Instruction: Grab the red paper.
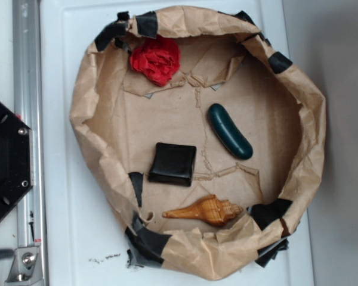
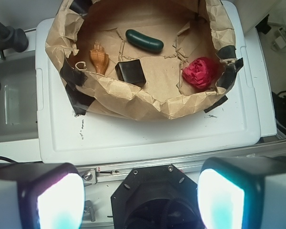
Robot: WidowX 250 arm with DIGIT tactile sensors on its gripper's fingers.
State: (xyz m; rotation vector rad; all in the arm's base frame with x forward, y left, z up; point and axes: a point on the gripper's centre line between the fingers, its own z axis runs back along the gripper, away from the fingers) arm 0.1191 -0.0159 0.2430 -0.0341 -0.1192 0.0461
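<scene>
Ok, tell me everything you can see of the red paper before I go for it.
The crumpled bright red tissue-paper wad is ruffled like a flower, thin and soft-looking, loosely bunched rather than flat. It lies inside the brown kraft paper lining, tucked against the wall near a strip of black tape, resting on the paper floor. Nothing else touches it; the black square pouch lies apart from it. The tool is well away from it, its fingers apart.

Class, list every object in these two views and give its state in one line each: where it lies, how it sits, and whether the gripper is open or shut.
red paper: crumpled, loose by the nest's wall, not held.
green cucumber: lying flat.
black pouch: flat, mid-floor.
seashell: on its side.
brown paper nest: rim up, taped.
gripper: open, empty, away from the nest.
</scene>
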